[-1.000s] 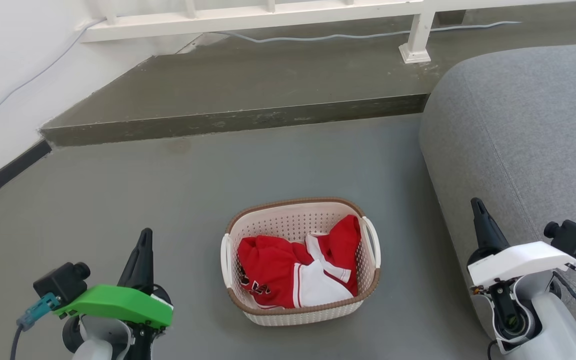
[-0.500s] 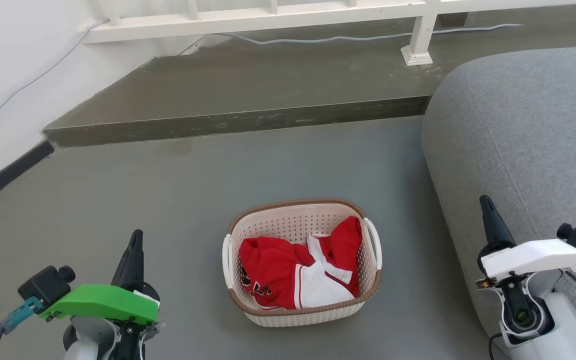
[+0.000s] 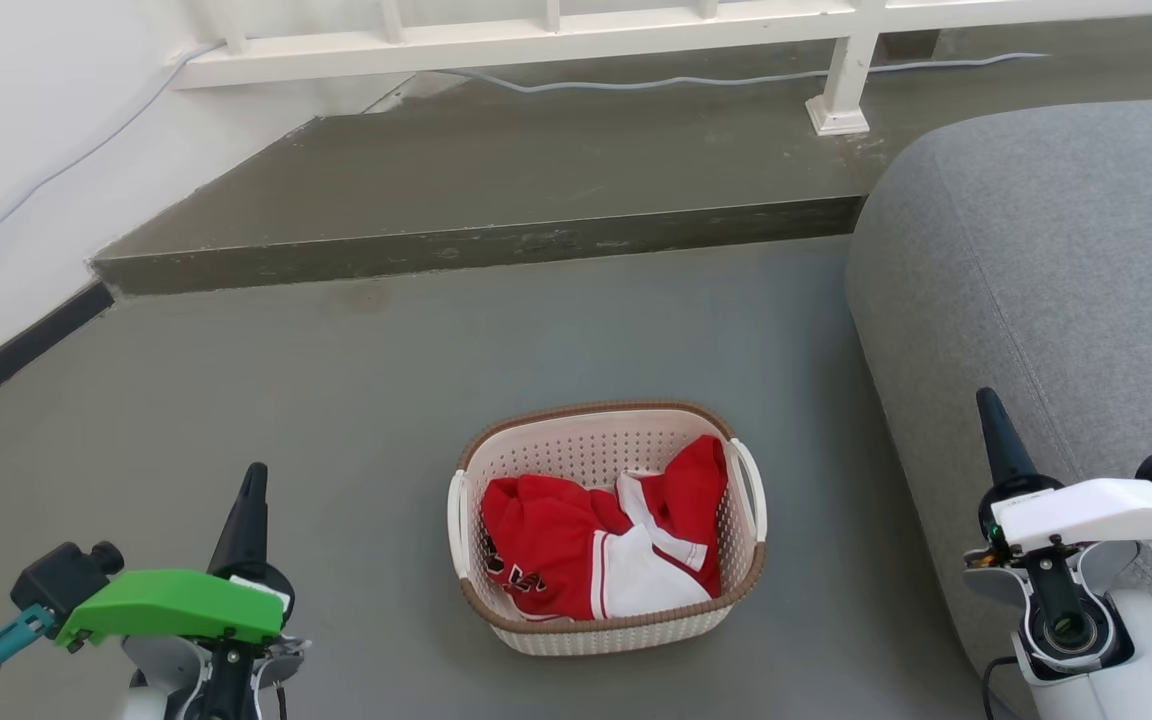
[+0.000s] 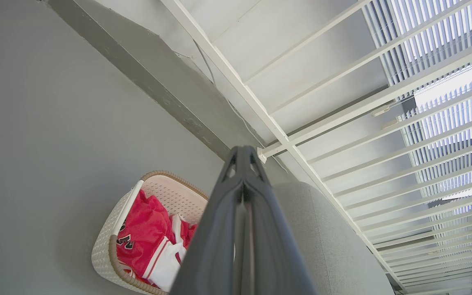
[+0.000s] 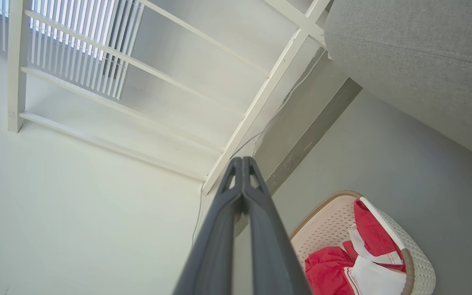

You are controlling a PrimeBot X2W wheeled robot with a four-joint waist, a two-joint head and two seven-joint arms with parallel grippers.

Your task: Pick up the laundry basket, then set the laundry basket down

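The laundry basket (image 3: 626,632) sits on the grey floor (image 3: 336,400) near a grey sofa (image 3: 1036,260), with a red and white garment (image 3: 556,545) bunched inside. The left pincer (image 3: 252,480) hangs well apart on its left, fingers pressed together on nothing. The right pincer (image 3: 989,410) hangs apart on its right, before the sofa's edge, likewise closed and empty.

The laundry basket (image 3: 626,636) is perforated matt plastic, the garment (image 3: 546,540) inside soft cloth, the sofa (image 3: 1036,250) coarse grey fabric.
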